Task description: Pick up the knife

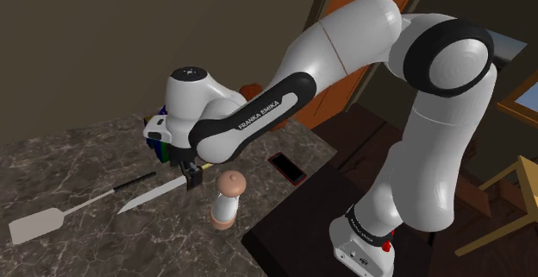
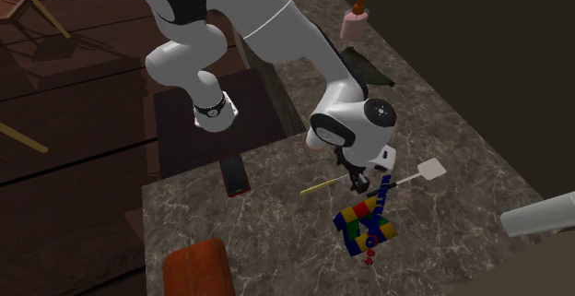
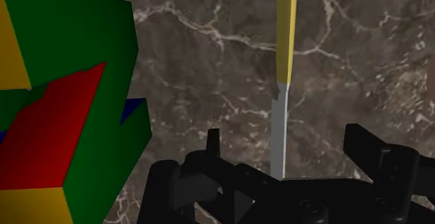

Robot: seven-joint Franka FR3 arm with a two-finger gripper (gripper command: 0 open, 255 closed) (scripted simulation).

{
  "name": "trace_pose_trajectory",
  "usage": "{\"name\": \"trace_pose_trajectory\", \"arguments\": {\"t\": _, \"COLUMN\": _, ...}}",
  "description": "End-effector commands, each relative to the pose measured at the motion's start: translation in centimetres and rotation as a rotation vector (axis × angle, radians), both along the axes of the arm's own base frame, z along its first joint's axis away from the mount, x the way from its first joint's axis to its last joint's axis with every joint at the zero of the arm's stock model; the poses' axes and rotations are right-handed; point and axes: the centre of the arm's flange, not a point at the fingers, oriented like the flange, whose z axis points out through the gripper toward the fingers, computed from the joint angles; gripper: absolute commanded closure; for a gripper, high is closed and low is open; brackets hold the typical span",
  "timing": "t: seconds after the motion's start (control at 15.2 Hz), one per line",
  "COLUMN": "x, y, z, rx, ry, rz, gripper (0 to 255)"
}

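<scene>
The only writing you can read is "FRANKA EMIKA", in white letters along the dark band of the arm [image 1: 259, 116]; any marks near its base are too small to make out.

The knife [image 1: 151, 195] is slim and straight, with a broader blade and a narrower yellow handle end. You see the blade pale in the shoulder view, and the handle yellow in the wrist view and second exterior view. It lies on the dark marbled counter [image 1: 86, 249], slanting up to the shoulder view's right, with part of its blade under the gripper [image 1: 191, 176].

From the shoulder view's left, you first meet a spatula [image 1: 39, 223] with a pale flat head and a thin dark handle. It lies just beside the knife and roughly parallel to it. Next comes the knife, then the gripper, with a multicoloured cube [image 1: 158, 148] right behind it. In the wrist view the fingers [image 3: 212, 146] stand apart, the grey blade between them with a gap on each side, so nothing is clasped. Further right stands a small grinder [image 1: 228, 199] with a rounded top, then a red-edged phone [image 1: 287, 167] lying flat.
</scene>
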Motion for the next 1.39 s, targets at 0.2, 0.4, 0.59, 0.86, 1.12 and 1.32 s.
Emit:
{"name": "trace_pose_trajectory", "arguments": {"t": 0.2, "x": 0.0, "y": -0.1, "z": -1.3, "rx": 0.0, "ry": 0.0, "rz": 0.0, "gripper": 255}}
{"name": "trace_pose_trajectory", "arguments": {"t": 0.4, "x": -0.1, "y": -0.1, "z": -1.3, "rx": 0.0, "ry": 0.0, "rz": 0.001, "gripper": 255}}
{"name": "trace_pose_trajectory", "arguments": {"t": 0.59, "x": -0.1, "y": -0.1, "z": -1.3, "rx": 0.0, "ry": 0.0, "rz": 0.0, "gripper": 255}}
{"name": "trace_pose_trajectory", "arguments": {"t": 0.86, "x": -0.1, "y": 0.0, "z": -0.8, "rx": 0.0, "ry": 0.0, "rz": 0.001, "gripper": 255}}
{"name": "trace_pose_trajectory", "arguments": {"t": 1.12, "x": 0.0, "y": 0.0, "z": 1.3, "rx": 0.0, "ry": 0.0, "rz": 0.0, "gripper": 255}}
{"name": "trace_pose_trajectory", "arguments": {"t": 1.32, "x": 0.0, "y": 0.0, "z": 2.9, "rx": 0.0, "ry": 0.0, "rz": 0.0, "gripper": 255}}
